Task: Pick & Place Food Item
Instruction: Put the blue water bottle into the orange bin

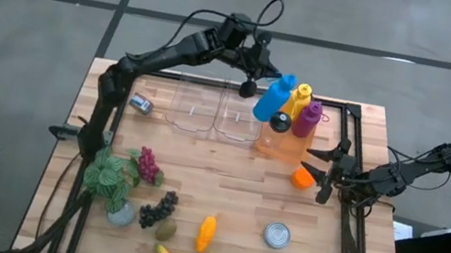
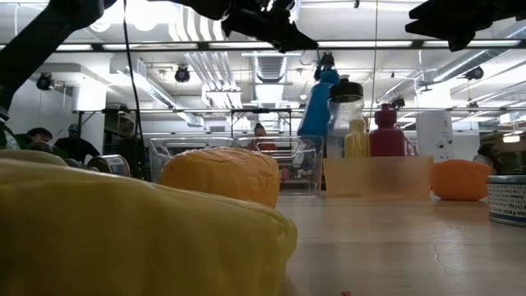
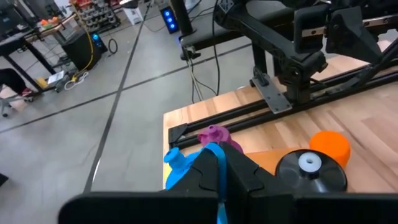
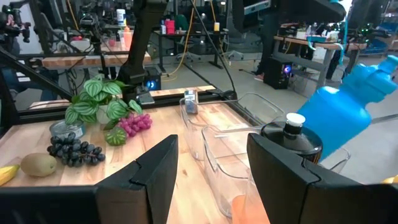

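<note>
Blue bottle (image 1: 270,98) hangs tilted by strap from left end effector (image 1: 249,85), clamped tight, above orange bin (image 1: 282,146). Right end effector (image 1: 323,170) half-spread beside orange food item (image 1: 302,178) on bench (image 1: 223,191), likely next pick.

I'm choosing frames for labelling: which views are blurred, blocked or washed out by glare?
Low view: a blurred yellow object up close fills the lower left, and bright ceiling lights wash out the top. Left wrist view: the shut left gripper hides most of the blue plastic bottle. High view: evenly lit, with the transparent plastic bins readable.
</note>
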